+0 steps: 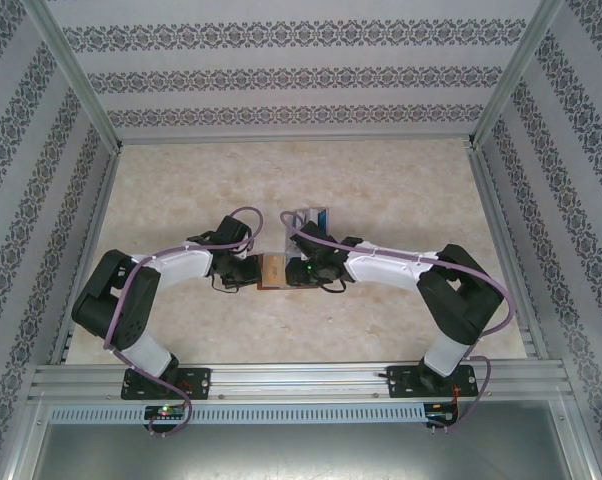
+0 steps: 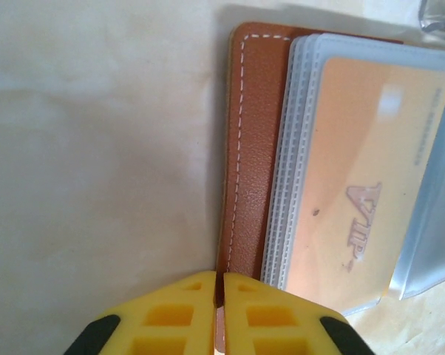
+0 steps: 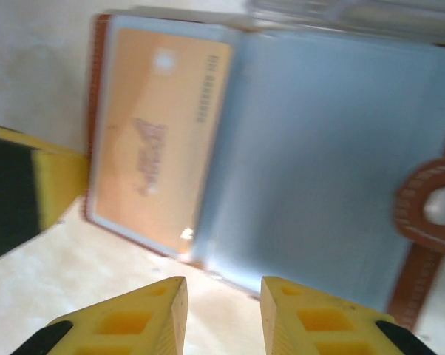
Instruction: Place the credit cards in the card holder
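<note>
The card holder (image 1: 273,270) lies open on the table between both arms, brown cover (image 2: 252,148) down and pale clear pockets (image 3: 318,170) up. An orange card (image 2: 355,170) marked VIP sits inside the top pocket. My left gripper (image 2: 219,285) is shut on the cover's near edge, and the brown leather shows in the thin slit between its fingers. My right gripper (image 3: 222,292) is open over the table just short of the holder's edge, nothing between its fingers. Loose credit cards (image 1: 311,217), blue and white among them, lie just behind the holder.
The holder's round clasp tab (image 3: 429,207) sticks out on its right side. The left gripper's yellow finger (image 3: 30,192) shows beside the holder in the right wrist view. Patterned walls and metal rails (image 1: 91,200) enclose the marbled table (image 1: 381,180).
</note>
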You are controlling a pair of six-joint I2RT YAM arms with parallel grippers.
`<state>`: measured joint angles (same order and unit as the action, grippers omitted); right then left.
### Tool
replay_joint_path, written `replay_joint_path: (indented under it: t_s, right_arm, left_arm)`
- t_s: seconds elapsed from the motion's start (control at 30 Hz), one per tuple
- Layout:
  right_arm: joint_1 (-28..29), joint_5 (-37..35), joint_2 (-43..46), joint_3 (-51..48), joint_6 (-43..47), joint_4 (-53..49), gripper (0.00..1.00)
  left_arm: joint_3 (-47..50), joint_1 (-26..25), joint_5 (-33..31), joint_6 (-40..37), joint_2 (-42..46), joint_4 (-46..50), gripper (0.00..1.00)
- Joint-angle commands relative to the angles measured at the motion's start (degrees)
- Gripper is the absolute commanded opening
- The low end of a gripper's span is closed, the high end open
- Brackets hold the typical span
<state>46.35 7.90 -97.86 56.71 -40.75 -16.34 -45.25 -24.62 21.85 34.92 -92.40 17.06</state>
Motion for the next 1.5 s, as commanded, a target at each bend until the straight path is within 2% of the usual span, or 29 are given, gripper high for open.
replay_joint_path:
  t_s: [0.0, 0.23, 0.33, 0.43, 0.53, 0.63, 0.7, 0.73, 0.83, 0.93, 1.07, 1.17, 1.3, 1.37, 1.47]
  right_arm:
    - [-1.86, -3.17, 0.07, -3.28, 1.76, -2.0, 0.32]
    - [-2.03, -8.03, 6.49, -2.52, 5.35, -5.53, 0.34]
    - [-2.04, -14.14, 7.36, -0.85, 6.74, -8.15, 0.41]
    - [-1.75, -17.77, 5.05, 1.98, 7.41, -9.2, 0.44]
    - [-1.19, -18.28, 1.1, 4.7, 7.35, -8.71, 0.44]
    - [-0.91, -19.19, -2.01, 7.1, 7.69, -9.04, 0.46]
    - [-1.04, -20.73, -3.38, 8.01, 7.69, -9.8, 0.46]
    - [-1.09, -21.56, -4.02, 8.25, 7.6, -10.36, 0.45]
    - [-1.75, -22.84, -4.01, 7.63, 6.66, -11.01, 0.26]
    - [-1.77, -23.46, -1.85, 5.22, 6.16, -10.09, 0.15]
    - [-2.38, -17.92, -0.21, 1.15, 6.42, -6.21, 0.06]
    - [-2.34, -11.11, -0.58, -0.81, 6.22, -3.7, 0.04]
    - [0.22, -7.9, -1.26, -1.09, 6.2, -1.99, 0.04]
    - [1.4, -7.15, -1.62, -0.72, 5.91, -1.33, 0.04]
    - [2.24, -3.2, -2.43, -0.52, 4.47, 2.08, 0.03]
  left_arm:
    - [2.96, -0.14, -1.88, 0.8, 1.26, 0.97, 0.15]
    - [3.04, -0.1, -4.33, 1.13, 7.28, 3.86, 0.29]
    - [1.61, -0.15, -5.04, 0.31, 7.36, 5.85, 0.3]
    - [1.92, -0.13, -3.12, 0.15, 6.8, 3.87, 0.37]
    - [3.05, 0.03, 0.02, 0.86, 6.18, 0.02, 0.43]
    - [3.25, 0.01, 0.14, 1.33, 5.86, -1.15, 0.5]
    - [3.21, 0.09, 0.56, 1.38, 5.18, -1.84, 0.51]
    - [2.76, 0.06, 0.94, 1.33, 4.52, -1.59, 0.51]
    - [2.51, 0.02, 2.05, 1.61, 3.42, -2.67, 0.51]
    - [2.88, 0.08, 3.76, 2.08, 2.66, -4.57, 0.51]
    - [2.61, 0.09, 5.97, 1.99, 1.71, -5.77, 0.5]
    - [1.79, 0.03, 6.65, 1.72, 0.09, -5.54, 0.5]
    - [0.94, 0.06, 6.16, 0.46, -0.16, -3.87, 0.48]
    - [0.18, 0.14, 3.32, -0.8, 0.99, -1.1, 0.44]
    - [-0.24, 0.21, 4.25, -1.28, 2.53, -0.09, 0.4]
